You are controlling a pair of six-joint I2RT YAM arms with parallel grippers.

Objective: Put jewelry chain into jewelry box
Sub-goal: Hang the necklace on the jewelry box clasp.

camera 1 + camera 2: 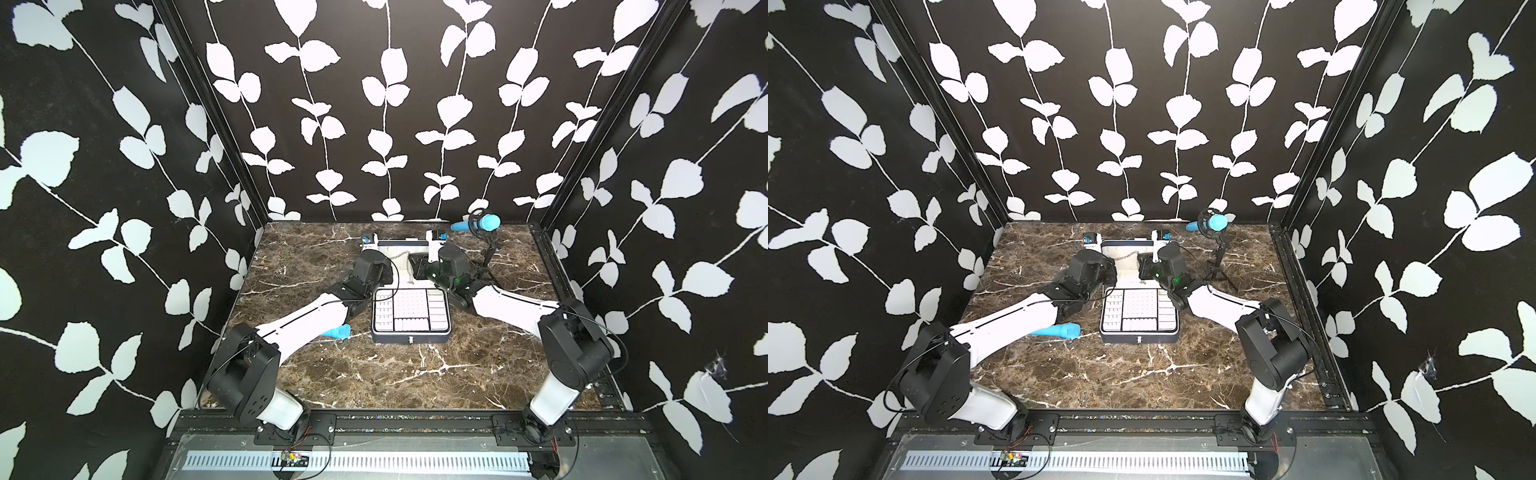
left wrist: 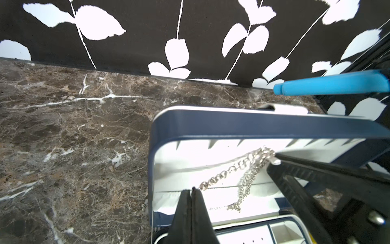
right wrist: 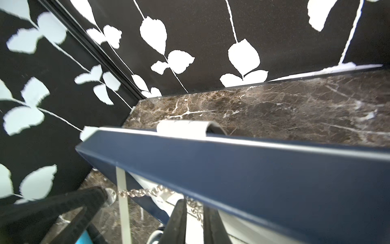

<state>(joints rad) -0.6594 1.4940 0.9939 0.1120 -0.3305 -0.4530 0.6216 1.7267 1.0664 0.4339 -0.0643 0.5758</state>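
Note:
The jewelry box (image 1: 411,337) stands open at mid-table, its white compartmented tray in front and its navy lid (image 2: 253,126) upright behind. The silvery jewelry chain (image 2: 236,168) is strung across the lid's white lining, and one strand (image 1: 409,274) hangs down towards the tray. My left gripper (image 2: 191,190) is shut on one end of the chain, and the small round end piece (image 3: 110,194) shows at its tip. My right gripper (image 3: 195,213) reaches in under the lid's top edge. Its jaws stand slightly apart, with the hanging strand (image 3: 196,208) loose in the gap.
A blue microphone (image 1: 482,222) sits on a small black tripod at the back right, close to my right arm. A second blue microphone (image 1: 338,331) lies on the marble table (image 1: 395,374) under my left forearm. Patterned walls enclose three sides.

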